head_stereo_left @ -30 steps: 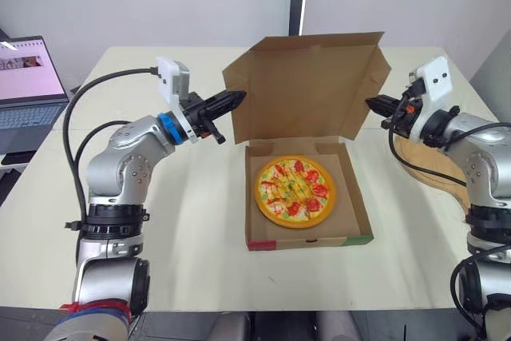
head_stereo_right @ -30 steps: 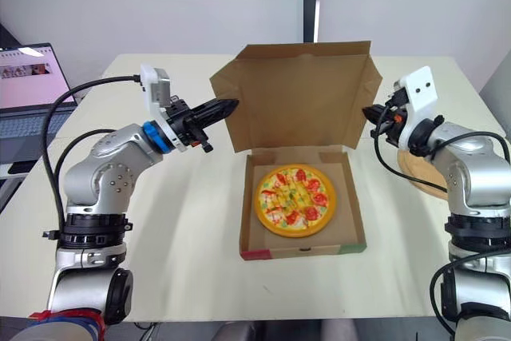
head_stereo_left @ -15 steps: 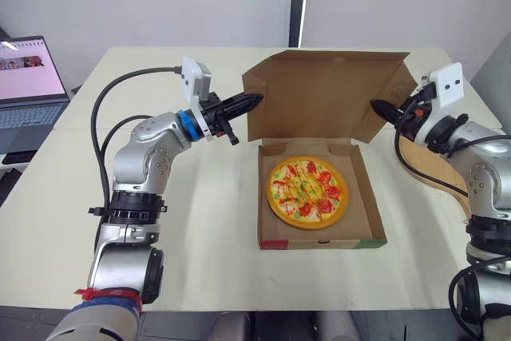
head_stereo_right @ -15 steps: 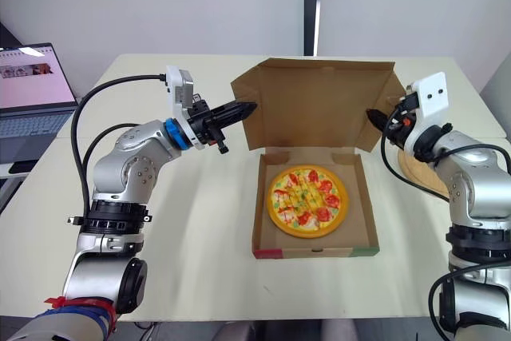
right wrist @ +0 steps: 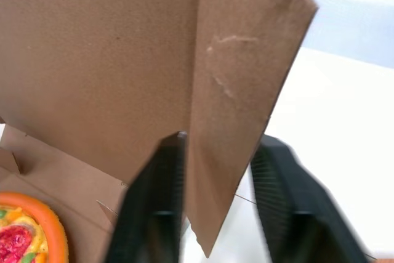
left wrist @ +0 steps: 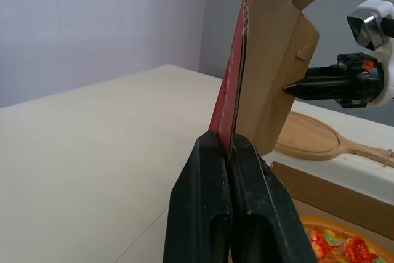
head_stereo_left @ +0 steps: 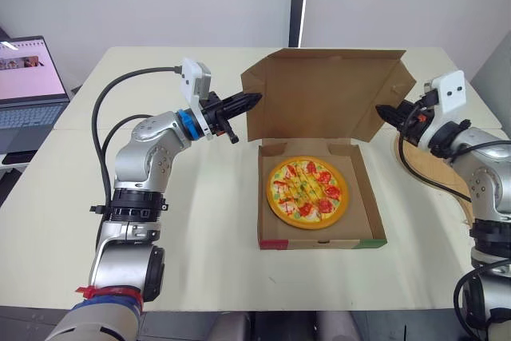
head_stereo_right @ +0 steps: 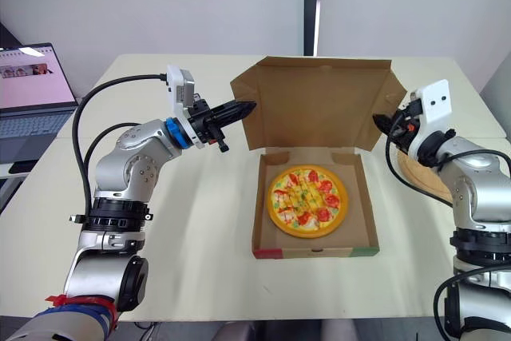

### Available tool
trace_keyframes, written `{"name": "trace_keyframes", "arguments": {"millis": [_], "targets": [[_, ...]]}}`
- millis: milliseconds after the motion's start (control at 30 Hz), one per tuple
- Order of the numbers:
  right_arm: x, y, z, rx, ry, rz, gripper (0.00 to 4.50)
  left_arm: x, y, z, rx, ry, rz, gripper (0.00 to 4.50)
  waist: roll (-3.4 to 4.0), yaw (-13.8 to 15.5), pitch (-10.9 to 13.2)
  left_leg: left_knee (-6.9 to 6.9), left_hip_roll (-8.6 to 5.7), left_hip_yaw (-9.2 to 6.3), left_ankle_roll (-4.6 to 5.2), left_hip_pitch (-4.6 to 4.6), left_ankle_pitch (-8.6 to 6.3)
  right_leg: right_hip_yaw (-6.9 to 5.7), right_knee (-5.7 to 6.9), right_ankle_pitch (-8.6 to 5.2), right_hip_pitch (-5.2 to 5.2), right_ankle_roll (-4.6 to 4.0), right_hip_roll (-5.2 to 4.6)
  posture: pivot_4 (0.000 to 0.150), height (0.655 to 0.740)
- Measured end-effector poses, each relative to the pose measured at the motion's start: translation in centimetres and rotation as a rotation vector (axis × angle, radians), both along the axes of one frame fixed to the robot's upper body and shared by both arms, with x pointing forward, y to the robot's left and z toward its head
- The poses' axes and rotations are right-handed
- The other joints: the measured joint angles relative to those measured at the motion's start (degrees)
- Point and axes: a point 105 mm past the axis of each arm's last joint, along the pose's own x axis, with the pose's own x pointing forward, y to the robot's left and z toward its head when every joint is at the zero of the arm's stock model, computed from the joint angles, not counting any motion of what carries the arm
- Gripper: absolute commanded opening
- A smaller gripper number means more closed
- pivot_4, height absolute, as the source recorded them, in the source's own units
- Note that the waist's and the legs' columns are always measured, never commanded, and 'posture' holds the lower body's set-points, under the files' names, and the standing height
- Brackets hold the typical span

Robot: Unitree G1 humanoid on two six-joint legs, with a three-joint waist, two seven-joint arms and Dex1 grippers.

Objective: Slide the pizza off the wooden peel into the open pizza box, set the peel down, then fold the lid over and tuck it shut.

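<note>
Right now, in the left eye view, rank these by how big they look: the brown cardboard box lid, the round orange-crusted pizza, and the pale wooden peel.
1. Brown cardboard box lid
2. Round orange-crusted pizza
3. Pale wooden peel, partly hidden, so its rank is unsure

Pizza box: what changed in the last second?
The pizza box with the pizza slid toward the robot's right, both hands going with it. The lid seems tipped slightly forward. The left hand stays pinched on the lid's edge; the right hand straddles the other flap, open. The peel and laptop are unmoved.
</note>
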Motion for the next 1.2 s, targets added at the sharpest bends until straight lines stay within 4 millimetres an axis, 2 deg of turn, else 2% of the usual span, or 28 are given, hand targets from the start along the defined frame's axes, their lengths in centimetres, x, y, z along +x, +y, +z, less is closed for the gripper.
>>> {"name": "trace_keyframes", "arguments": {"millis": [67, 267, 633, 867, 1033, 1200], "targets": [[0.0, 0.3, 0.1, 0.008, -0.002, 0.008, 0.05, 0.0, -0.2, 0.0, -0.004, 0.004, -0.001, 0.0, 0.0, 0.01, 0.0, 0.0, 0.0, -0.01, 0.0, 0.0, 0.0, 0.0, 0.0, 0.0, 0.0, 0.0, 0.0, 0.15, 0.74], [-0.1, 0.4, 0.5, 0.011, -0.001, -0.024, 0.05, -0.1, -0.9, 0.7, 0.012, -0.002, 0.037, 0.0, 0.0, 0.03, 0.0, 0.01, 0.0, -0.02, 0.0, -0.01, 0.0, 0.01, 0.0, 0.0, 0.0, 0.0, 0.0, 0.15, 0.74], [-0.8, -0.2, 1.8, 0.01, -0.022, -0.183, 0.05, 0.2, -4.2, 1.3, -0.03, 0.105, 0.201, 0.0, 0.0, 0.11, 0.0, 0.03, -0.01, 0.02, 0.0, -0.01, 0.0, 0.05, 0.02, 0.01, 0.0, 0.01, 0.0, 0.15, 0.74], [-0.3, -0.7, 3.7, 0.018, -0.094, -0.263, 0.05, 2.9, -6.2, 2.4, -0.039, 0.061, 0.249, 0.0, 0.0, 0.22, 0.0, 0.03, -0.01, 0.08, 0.01, -0.01, 0.01, 0.05, -0.02, 0.03, 0.01, 0.02, 0.0, 0.15, 0.74], [0.3, -0.7, 3.1, 0.018, -0.097, -0.281, 0.05, 4.1, -6.8, 1.7, -0.033, 0.056, 0.267, 0.0, 0.0, -0.02, 0.0, 0.03, -0.01, 0.1, 0.01, -0.01, 0.01, 0.05, -0.01, 0.04, -0.01, 0.02, 0.0, 0.15, 0.74], [1.0, -1.0, 2.6, 0.011, -0.11, -0.298, 0.05, 4.3, -7.2, 1.4, -0.043, 0.052, 0.265, 0.0, 0.0, -0.1, 0.0, 0.03, -0.01, 0.11, 0.01, -0.01, 0.01, 0.07, -0.01, 0.04, -0.02, 0.03, -0.01, 0.15, 0.74]]}}
